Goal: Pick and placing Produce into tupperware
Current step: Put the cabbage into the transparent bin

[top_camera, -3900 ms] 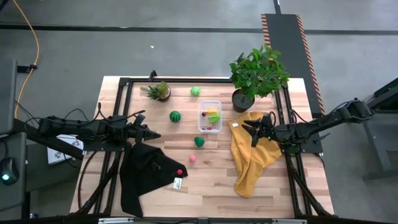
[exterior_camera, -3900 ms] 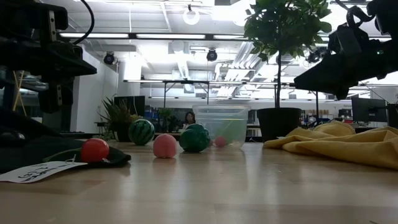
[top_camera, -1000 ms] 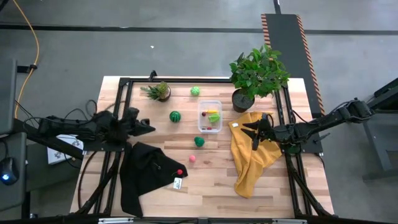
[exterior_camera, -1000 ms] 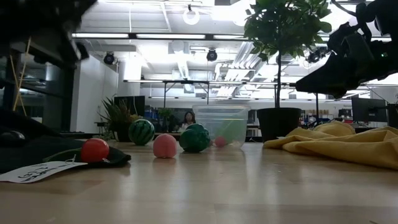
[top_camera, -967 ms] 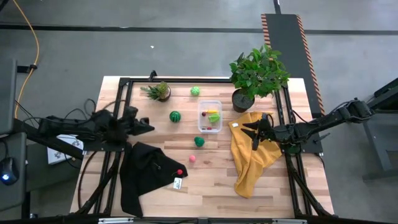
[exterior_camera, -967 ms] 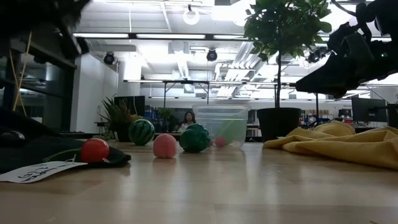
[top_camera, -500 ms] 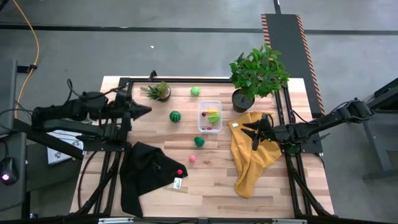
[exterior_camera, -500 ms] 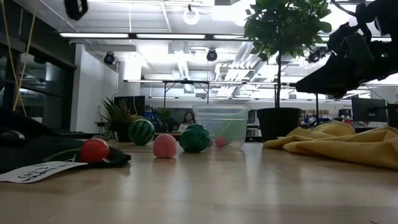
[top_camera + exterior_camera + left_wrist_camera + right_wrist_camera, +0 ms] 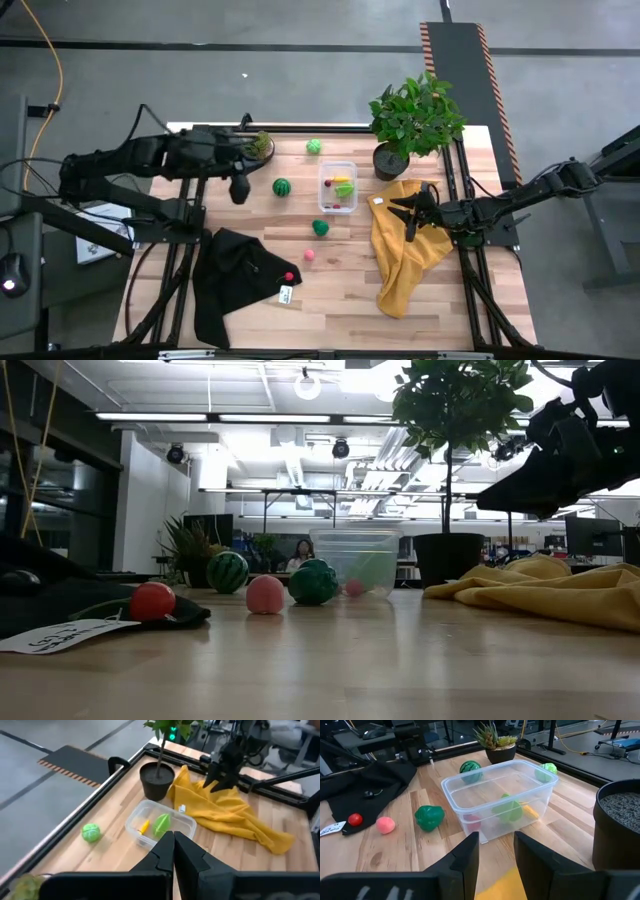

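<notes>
The clear tupperware (image 9: pixel 323 170) stands on the wood table, with a leafy light-green piece (image 9: pixel 161 824), a yellow piece (image 9: pixel 144 826) and tiny red ones inside. Loose on the table lie a striped melon (image 9: pixel 282 187), a light-green ball (image 9: pixel 314 147), a dark-green piece (image 9: pixel 320 228) and a pink ball (image 9: pixel 309 255). A red ball (image 9: pixel 290 276) sits on the black cloth (image 9: pixel 235 280). My left gripper (image 9: pixel 240 193) is shut and empty, high above the table, left of the melon. My right gripper (image 9: pixel 407 214) hangs open over the yellow cloth (image 9: pixel 405 260), right of the tupperware.
A large potted plant (image 9: pixel 410 120) stands at the far right beside the tupperware, and a small spiky plant (image 9: pixel 258 147) at the far left. A white tag (image 9: pixel 285 295) lies at the black cloth's edge. A black frame (image 9: pixel 300 128) runs around the table.
My left gripper has risen steeply from beside the black cloth, leaving the low view through its top. Its arm has swung toward the table's far edge, and the wrist has rolled and tipped downward. The fingers have stayed shut.
</notes>
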`<state>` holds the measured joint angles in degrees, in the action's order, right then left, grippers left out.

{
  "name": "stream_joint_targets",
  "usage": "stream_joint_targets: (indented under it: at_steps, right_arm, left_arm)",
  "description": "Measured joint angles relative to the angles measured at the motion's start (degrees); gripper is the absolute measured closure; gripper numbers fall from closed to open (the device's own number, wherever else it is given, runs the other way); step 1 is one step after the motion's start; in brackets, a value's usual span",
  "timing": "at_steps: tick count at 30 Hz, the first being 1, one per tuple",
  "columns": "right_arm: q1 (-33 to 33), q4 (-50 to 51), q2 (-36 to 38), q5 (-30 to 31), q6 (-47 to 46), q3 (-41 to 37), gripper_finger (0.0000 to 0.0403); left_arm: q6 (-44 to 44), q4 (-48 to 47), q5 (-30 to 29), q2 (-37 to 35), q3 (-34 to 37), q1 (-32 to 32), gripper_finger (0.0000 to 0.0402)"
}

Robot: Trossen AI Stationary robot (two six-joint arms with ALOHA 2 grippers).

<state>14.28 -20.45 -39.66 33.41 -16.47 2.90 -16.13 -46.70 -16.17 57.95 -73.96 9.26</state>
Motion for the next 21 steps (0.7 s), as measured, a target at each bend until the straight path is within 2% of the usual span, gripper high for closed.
stream_joint_targets:
  at_steps: [9, 17, 21]
  right_arm:
    - [0.0, 0.1, 0.0, 0.0, 0.0, 0.0, 0.0289]
    - [0.0, 0.2, 0.0, 0.0, 0.0, 0.0, 0.0289]
    - [0.0, 0.4, 0.0, 0.0, 0.0, 0.0, 0.0289]
  left_arm:
    - [8.0, 0.6, 13.7, 3.5, -2.2, 15.1, 0.0401]
    - [22.9, 4.3, 22.1, 5.3, -2.2, 26.9, 0.0400]
    - [26.6, 4.6, 24.7, 8.0, -2.2, 30.7, 0.0372]
